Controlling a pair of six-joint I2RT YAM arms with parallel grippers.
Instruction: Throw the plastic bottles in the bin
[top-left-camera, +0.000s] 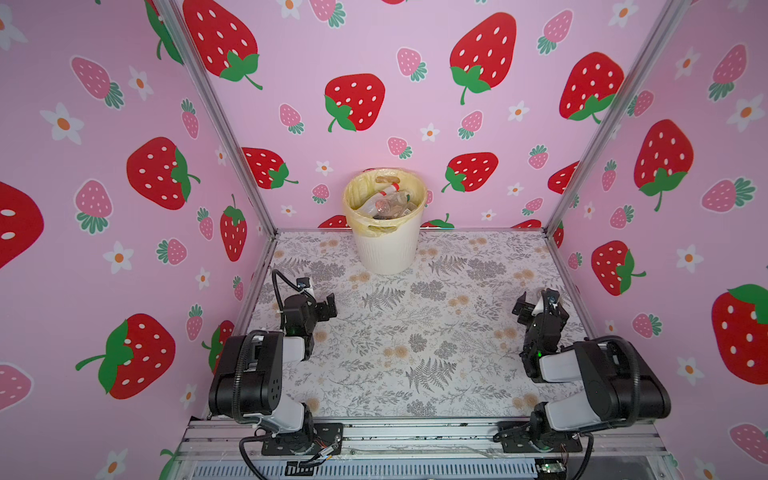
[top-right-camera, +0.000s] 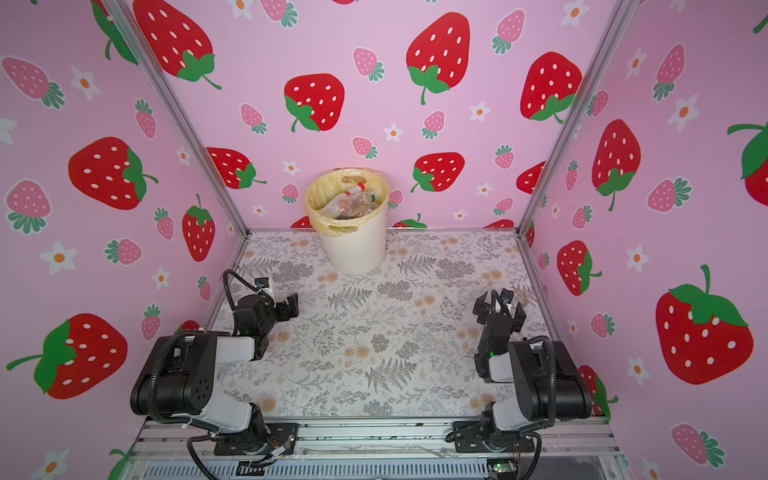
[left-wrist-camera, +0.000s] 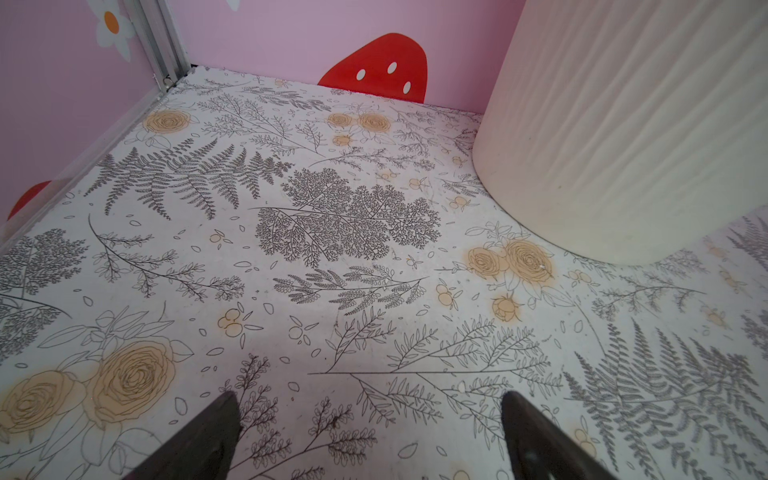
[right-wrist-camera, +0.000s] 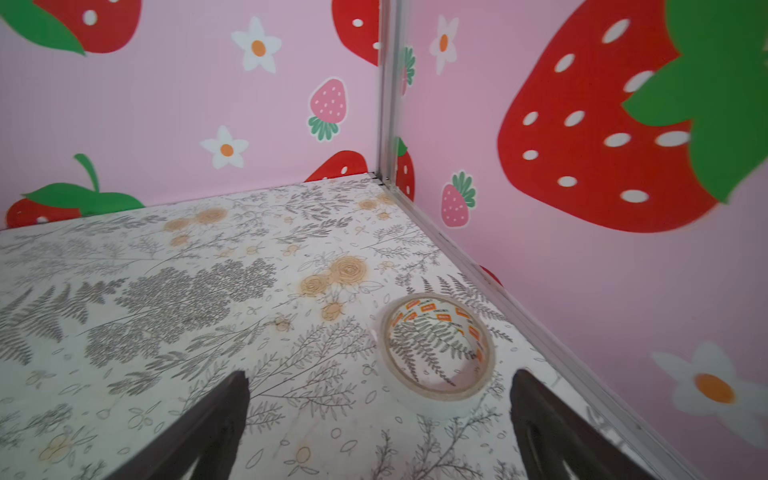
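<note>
Table (top-left-camera: 415, 316) is shown nearly bare. Bin (top-left-camera: 386, 249) is set at its 12 o'clock edge, with bottles (top-left-camera: 388, 203) piled inside and none seen outside. Left gripper (left-wrist-camera: 370, 399) at 8 o'clock and right gripper (top-right-camera: 500, 309) at 4 o'clock are spread wide, empty. Task is judged done: arms are best parked, and tape (right-wrist-camera: 440, 405) by the right jaws should be ignored.

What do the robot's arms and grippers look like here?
Both match: left arm and right arm have black housings with light-grey links, a black ribbed cable hose looping outside, a small green light near the wrist, and dark tapered fingers.
</note>
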